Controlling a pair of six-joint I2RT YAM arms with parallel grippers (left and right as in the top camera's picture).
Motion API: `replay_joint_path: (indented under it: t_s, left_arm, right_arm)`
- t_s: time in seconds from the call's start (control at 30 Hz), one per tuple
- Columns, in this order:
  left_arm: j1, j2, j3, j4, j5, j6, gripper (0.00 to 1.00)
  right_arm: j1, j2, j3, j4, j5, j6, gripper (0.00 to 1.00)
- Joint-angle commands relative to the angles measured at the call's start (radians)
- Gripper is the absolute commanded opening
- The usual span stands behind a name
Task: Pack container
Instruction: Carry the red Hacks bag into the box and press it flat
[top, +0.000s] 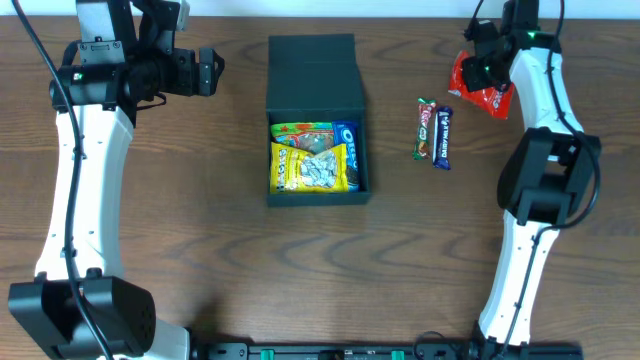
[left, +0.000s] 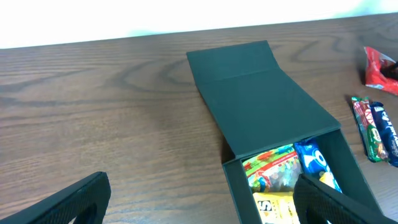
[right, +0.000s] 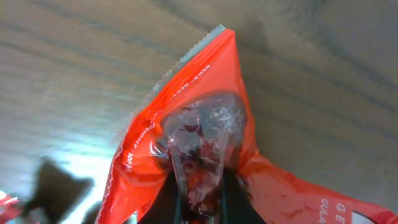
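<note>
Right gripper (right: 199, 210): narrow, pinching the red packet (right: 202, 127) at its crinkled middle, far right of the table (top: 200, 200).
Packet handling: thin, light, slippery film; the pinch looks shallow, though this close view leaves it unsure.
Left gripper (left: 200, 182): wide, holding nothing, left of the box.
Container (top: 318, 197): table centre, flap lid (top: 312, 60) laid back, snacks (top: 312, 160) inside.
Container handling: likely light, stiff cardboard; take the flap's free edge to close it.

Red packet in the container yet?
No, the red packet is outside it, well to the right of the container, pinched in the right gripper.
</note>
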Motion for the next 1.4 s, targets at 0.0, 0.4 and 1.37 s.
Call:
replay_joint_path:
  t_s: [0.0,0.4,1.37]
  left_arm:
    - [0.002,-0.003,0.015,0.007,-0.007,0.021,0.95]
    - [0.035,-0.003,0.015,0.012,-0.006,0.021,0.95]
    - [0.09,-0.003,0.015,0.014,-0.003,0.021,0.95]
  right_arm:
    - [0.048,-0.158,-0.003,-0.009,-0.027,0.026,0.02]
    - [0.266,-0.514,-0.011,-0.181,-0.121,0.134,0.01]
    - [0.696,-0.63,-0.763,0.256,-0.149,0.265,0.01]
